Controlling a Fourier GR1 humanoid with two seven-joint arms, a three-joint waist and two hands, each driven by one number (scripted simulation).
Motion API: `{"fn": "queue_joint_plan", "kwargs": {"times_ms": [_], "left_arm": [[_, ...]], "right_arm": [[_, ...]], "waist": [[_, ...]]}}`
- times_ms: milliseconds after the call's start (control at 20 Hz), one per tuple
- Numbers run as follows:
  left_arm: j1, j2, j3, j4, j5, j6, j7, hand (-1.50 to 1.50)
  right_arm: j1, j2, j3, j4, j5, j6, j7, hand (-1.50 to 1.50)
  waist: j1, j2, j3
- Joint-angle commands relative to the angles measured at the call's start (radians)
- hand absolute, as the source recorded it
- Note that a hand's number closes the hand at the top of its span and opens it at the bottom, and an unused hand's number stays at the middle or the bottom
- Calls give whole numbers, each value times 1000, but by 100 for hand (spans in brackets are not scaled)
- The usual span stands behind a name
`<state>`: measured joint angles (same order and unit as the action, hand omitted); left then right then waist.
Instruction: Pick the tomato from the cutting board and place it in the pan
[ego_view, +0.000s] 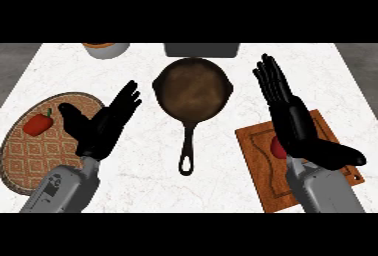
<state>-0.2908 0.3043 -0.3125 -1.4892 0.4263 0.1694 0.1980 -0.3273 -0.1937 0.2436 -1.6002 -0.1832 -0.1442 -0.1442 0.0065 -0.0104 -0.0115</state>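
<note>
A dark brown pan (193, 86) lies in the middle of the counter, its handle pointing toward me. To its right lies a wooden cutting board (258, 150). A small red edge of the tomato (277, 148) shows on the board, mostly hidden under my right hand (295, 125). That hand is open, fingers straight and pointing away, thumb out to the right. My left hand (103, 125) is open at the lower left, over the edge of a round woven mat (37, 155).
A red pepper (38, 124) lies on the woven mat at the left. A bowl (105, 49) stands at the back left and a grey container (201, 49) at the back middle. Counter edges run along both sides.
</note>
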Motion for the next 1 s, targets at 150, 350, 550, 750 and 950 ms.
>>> {"fn": "queue_joint_plan", "kwargs": {"times_ms": [150,350,550,750,950], "left_arm": [[77,227,110,95,-144,72,28,0],[115,240,121,142,-164,112,30,0],[174,293,156,184,-194,136,17,0],[199,273,181,216,-195,83,-37,0],[161,281,186,202,-236,100,13,0]], "right_arm": [[7,-99,-81,28,-113,168,1,-150],[40,-334,-140,88,189,37,0,150],[188,-37,-377,130,-104,-152,-136,150],[291,-99,-382,211,-85,48,-385,-150],[349,-202,-319,31,16,53,-243,-150]], "waist": [[17,13,14],[-36,14,-24],[-31,12,17],[-8,11,12],[-16,8,11]]}}
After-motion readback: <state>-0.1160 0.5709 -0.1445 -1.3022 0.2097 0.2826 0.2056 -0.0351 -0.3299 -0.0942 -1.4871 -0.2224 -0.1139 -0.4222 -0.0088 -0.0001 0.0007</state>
